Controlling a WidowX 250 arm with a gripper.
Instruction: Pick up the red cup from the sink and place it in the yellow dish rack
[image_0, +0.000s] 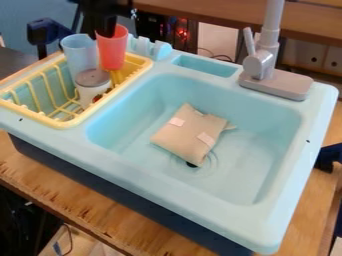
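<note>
At the upper left, the black gripper hangs down at the red cup, its lower end at or inside the cup's rim. The red cup is held upright just above the back of the yellow dish rack. Close to its left is a light blue cup, also upright. A small white container with a grey lid is in front of the two cups. In the sink basin lies a tan cloth pouch with pale patches, partly over the dark drain hole.
A grey faucet rises from the sink's back right edge. Light blue upright pieces stand behind the rack, beside a shallow recess. The toy sink rests on a wooden table.
</note>
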